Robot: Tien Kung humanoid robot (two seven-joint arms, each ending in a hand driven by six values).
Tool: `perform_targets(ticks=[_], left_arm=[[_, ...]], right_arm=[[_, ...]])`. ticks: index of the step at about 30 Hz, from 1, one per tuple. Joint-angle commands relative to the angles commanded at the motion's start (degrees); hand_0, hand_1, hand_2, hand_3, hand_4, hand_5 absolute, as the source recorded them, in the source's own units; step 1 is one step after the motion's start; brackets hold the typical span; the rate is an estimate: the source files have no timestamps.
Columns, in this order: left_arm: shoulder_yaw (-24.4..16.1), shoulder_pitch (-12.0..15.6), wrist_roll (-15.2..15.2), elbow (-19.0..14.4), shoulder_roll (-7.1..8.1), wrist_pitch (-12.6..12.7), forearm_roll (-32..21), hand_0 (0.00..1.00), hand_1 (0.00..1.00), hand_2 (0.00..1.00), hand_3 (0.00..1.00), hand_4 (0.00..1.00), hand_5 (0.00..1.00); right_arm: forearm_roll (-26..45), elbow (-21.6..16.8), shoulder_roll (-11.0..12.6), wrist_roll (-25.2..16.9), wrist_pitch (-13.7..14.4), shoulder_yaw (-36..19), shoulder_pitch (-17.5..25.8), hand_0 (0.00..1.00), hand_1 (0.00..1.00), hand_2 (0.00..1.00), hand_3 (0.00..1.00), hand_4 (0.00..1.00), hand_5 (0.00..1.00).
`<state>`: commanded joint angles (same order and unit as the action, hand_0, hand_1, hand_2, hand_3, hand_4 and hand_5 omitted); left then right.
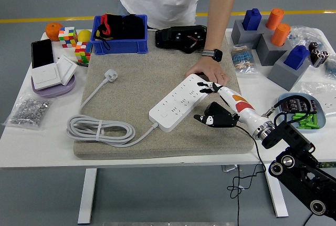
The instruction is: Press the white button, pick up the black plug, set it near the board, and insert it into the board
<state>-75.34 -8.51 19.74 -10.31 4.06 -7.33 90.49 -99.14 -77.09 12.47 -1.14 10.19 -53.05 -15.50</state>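
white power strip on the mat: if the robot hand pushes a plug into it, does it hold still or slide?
The power strip looks rigid and light, so it would probably skate under a sideways push. It may drag more on the coarse mat. The person's hand rests at its far end, likely bracing it. Its coiled cable is slack and would not anchor it.

White power strip (181, 103); grey-beige mat (142, 89); blue bin (119, 44); white-orange right hand (220, 111), black fingers.

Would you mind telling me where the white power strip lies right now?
In the head view the power strip lies diagonally on the grey mat, right of centre, between the person's hand and the coiled cable.
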Motion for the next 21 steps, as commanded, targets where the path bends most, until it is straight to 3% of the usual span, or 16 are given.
perform_targets(ticks=[1,7,21], left_arm=[[-0.04,0.0,-0.01,0.0,-0.03,0.0,0.09,0.685,0.677,0.658,0.687,0.572,0.19],[0.45,-0.09,-0.11,0.0,-0.05,0.0,-0.52,0.685,0.676,0.658,0.687,0.573,0.193],[0.87,0.07,-0.21,0.0,-0.51,0.09,-1.46,0.685,0.677,0.658,0.687,0.574,0.193]], right_arm=[[-0.39,0.12,-0.05,0.27,-0.02,-0.57,0.4,0.938,0.951,0.952,0.998,0.998,0.608],[-3.03,2.14,-0.56,0.74,0.16,-2.73,2.06,0.927,0.939,0.947,0.996,0.998,0.625],[-5.61,9.51,-2.38,-3.73,4.84,-1.74,1.81,0.868,0.906,0.915,0.958,0.998,0.596]])
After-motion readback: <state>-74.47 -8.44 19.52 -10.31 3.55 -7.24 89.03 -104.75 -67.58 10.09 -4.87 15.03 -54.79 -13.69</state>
